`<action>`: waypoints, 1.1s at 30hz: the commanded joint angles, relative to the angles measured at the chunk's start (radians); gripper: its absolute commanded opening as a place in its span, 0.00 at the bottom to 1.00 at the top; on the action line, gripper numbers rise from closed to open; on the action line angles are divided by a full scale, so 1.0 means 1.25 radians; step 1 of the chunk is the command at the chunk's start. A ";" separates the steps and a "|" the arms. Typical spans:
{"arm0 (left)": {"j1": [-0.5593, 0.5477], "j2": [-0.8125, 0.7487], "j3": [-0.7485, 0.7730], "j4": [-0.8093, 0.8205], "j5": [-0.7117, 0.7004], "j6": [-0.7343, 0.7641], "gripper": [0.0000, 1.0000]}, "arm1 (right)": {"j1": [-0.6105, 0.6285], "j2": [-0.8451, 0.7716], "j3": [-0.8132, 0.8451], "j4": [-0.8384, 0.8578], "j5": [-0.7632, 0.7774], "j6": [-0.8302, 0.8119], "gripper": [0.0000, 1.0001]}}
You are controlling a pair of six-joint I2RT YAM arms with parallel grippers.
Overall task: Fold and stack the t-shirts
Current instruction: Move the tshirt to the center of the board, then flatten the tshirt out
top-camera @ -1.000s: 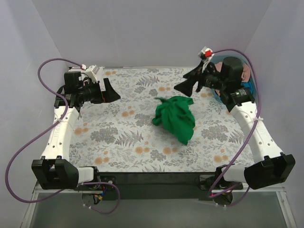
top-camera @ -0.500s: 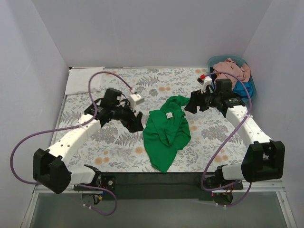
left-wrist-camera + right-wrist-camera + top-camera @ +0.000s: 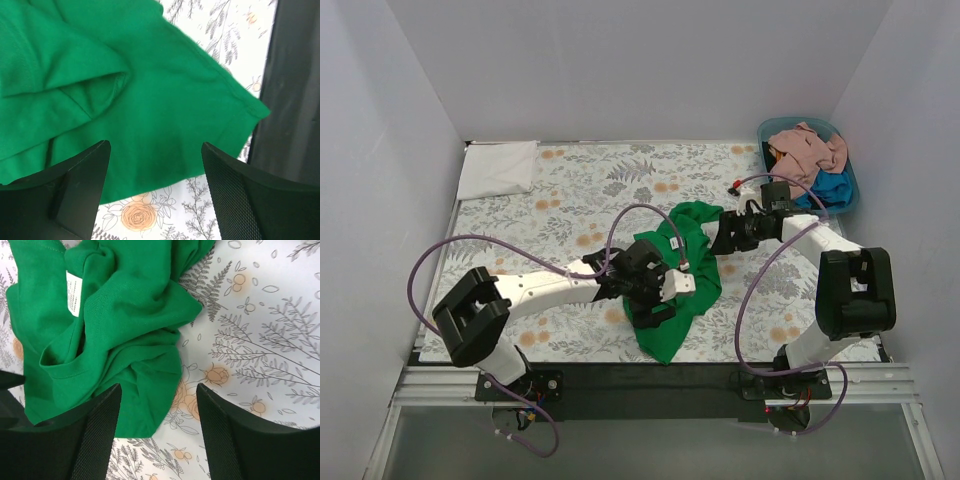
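A bright green t-shirt (image 3: 692, 292) lies crumpled on the floral table covering at centre front. My left gripper (image 3: 658, 308) is open low over the shirt's lower left part; in the left wrist view (image 3: 155, 165) the shirt's hem (image 3: 165, 125) lies between the jaws. My right gripper (image 3: 717, 238) is open at the shirt's upper right edge; in the right wrist view (image 3: 159, 405) a green fold (image 3: 135, 355) and the white neck label (image 3: 73, 292) show. Salmon-pink (image 3: 807, 148) and blue (image 3: 832, 187) shirts lie in the tub.
A blue plastic tub (image 3: 848, 175) stands at the back right corner. A white folded cloth (image 3: 498, 168) lies at the back left. The table's black front edge (image 3: 620, 375) runs just below the shirt and shows in the left wrist view (image 3: 295, 90).
Both arms came in from the sides and down to the green shirt. The left arm now reaches across onto its lower part. The shirt lies longer and nearer the front than one second ago.
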 commanded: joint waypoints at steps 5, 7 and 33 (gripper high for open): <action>-0.012 0.020 -0.097 0.129 -0.080 0.000 0.67 | 0.004 0.075 -0.019 0.016 -0.110 0.001 0.58; -0.006 0.005 -0.131 0.129 -0.082 -0.011 0.58 | 0.007 0.093 -0.033 0.029 -0.116 0.002 0.56; 0.102 -0.145 0.013 -0.137 0.293 -0.107 0.00 | 0.046 0.017 0.208 0.029 -0.076 -0.030 0.01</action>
